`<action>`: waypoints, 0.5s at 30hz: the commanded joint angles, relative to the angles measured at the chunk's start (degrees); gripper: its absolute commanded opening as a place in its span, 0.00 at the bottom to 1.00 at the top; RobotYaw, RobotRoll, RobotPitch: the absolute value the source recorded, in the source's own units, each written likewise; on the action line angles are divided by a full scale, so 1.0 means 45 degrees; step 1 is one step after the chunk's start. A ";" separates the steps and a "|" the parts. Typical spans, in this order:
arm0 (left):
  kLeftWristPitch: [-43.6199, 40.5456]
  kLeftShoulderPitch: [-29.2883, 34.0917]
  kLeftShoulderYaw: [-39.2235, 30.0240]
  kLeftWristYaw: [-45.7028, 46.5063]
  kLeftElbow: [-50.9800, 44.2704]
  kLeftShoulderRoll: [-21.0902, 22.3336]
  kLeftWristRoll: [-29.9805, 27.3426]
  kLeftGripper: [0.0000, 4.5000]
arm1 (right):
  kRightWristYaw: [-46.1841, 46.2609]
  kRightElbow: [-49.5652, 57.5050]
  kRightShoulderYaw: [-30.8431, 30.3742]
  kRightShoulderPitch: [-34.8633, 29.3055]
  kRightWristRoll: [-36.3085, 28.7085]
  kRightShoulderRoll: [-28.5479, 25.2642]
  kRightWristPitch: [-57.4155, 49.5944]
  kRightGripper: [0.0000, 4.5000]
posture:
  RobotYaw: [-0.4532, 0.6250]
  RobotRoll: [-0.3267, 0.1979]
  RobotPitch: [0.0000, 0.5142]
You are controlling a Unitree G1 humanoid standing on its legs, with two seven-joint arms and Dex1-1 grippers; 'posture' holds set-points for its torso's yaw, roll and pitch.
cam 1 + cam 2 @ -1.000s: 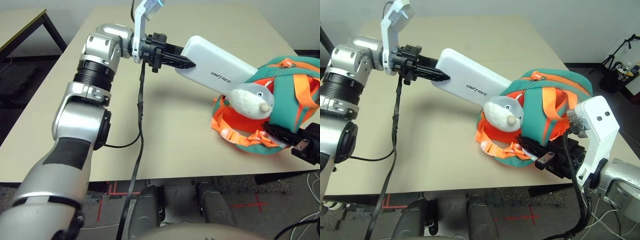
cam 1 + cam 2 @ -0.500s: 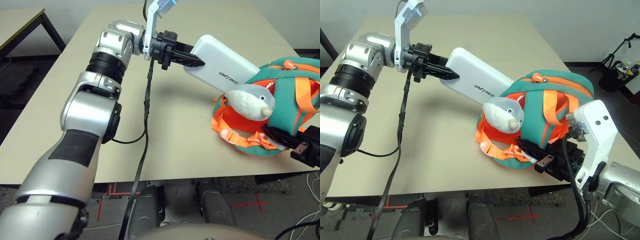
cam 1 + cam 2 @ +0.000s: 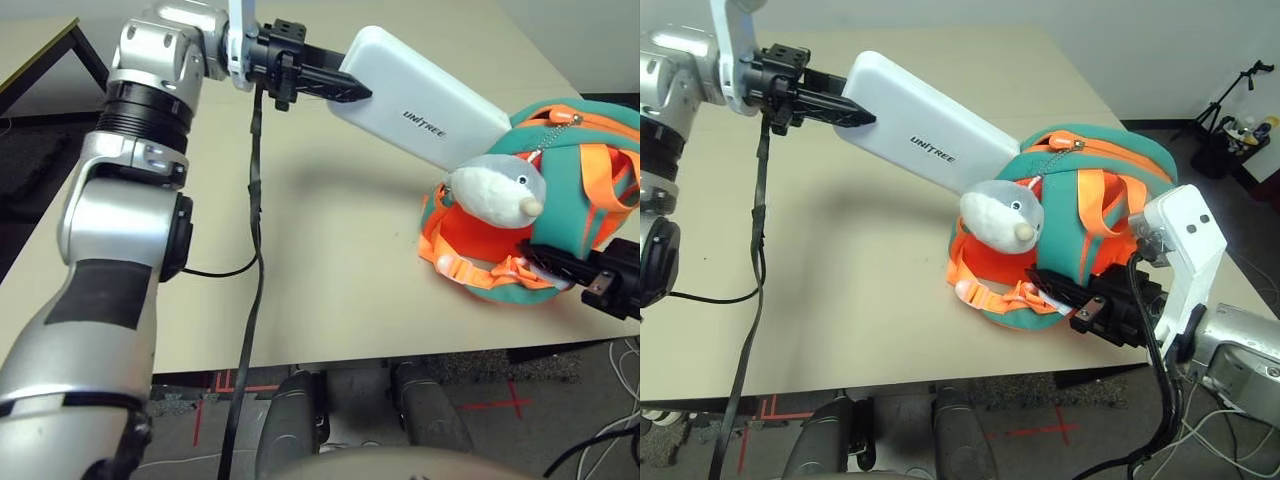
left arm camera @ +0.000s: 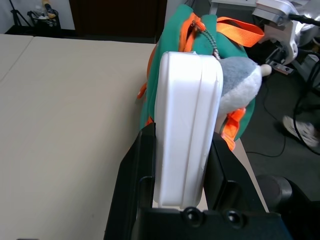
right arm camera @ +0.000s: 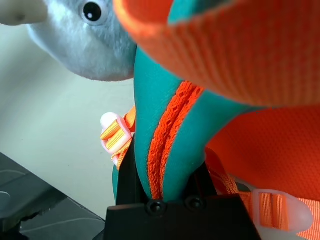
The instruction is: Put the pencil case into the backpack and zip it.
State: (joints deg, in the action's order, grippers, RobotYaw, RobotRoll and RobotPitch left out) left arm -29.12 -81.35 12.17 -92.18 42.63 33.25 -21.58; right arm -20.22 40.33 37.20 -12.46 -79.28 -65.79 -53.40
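Observation:
My left gripper (image 3: 345,88) is shut on one end of the white pencil case (image 3: 420,100), held in the air and sloping down to the right. In the left wrist view the two black fingers (image 4: 144,165) clamp the pencil case (image 4: 186,125) on its flat sides. Its far end reaches the open top of the orange and teal backpack (image 3: 575,190), behind the grey plush charm (image 3: 495,190). The backpack lies on the table's right side. My right gripper (image 3: 1060,290) is shut on the backpack's teal and orange rim (image 5: 165,125) at its near side.
The beige table (image 3: 330,260) has bare room left of the backpack. A black cable (image 3: 255,250) hangs from my left wrist over the front edge. Orange straps and a buckle (image 3: 460,270) spill beside the bag. The table's right edge runs close behind the backpack.
My left gripper has risen and drawn back a little with the pencil case, which now slopes more steeply toward the bag. The right gripper keeps its hold on the rim.

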 commanded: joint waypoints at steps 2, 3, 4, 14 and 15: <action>-0.0649 0.0466 -0.0337 -0.0071 -0.1194 -0.0118 -0.0397 0.30 | -0.0424 -0.0077 -0.0279 0.0246 0.0158 -0.0153 -0.0348 0.04 | 0.23 0.62 0.27; -0.0726 0.0547 -0.0389 -0.0071 -0.1326 -0.0175 -0.0431 0.30 | -0.0448 -0.0093 -0.0284 0.0300 0.0172 -0.0155 -0.0395 0.04 | 0.22 0.62 0.27; -0.0807 0.0607 -0.0451 -0.0071 -0.1409 -0.0237 -0.0428 0.30 | -0.0462 -0.0100 -0.0290 0.0352 0.0184 -0.0145 -0.0437 0.04 | 0.22 0.62 0.28; -0.1212 0.0426 -0.0443 -0.0071 -0.1299 -0.0158 -0.0677 0.30 | -0.0508 -0.0032 -0.0207 0.0338 0.0392 0.0084 -0.0692 0.04 | 0.21 0.62 0.28; -0.1239 0.0449 -0.0395 -0.0071 -0.1362 -0.0086 -0.0715 0.30 | -0.0508 -0.0043 -0.0203 0.0321 0.0421 0.0109 -0.0703 0.04 | 0.21 0.62 0.28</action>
State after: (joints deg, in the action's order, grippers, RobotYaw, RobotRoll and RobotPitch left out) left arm -34.24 -78.36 10.86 -91.61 37.90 32.51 -22.84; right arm -22.08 39.35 36.93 -10.80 -77.73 -65.69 -55.73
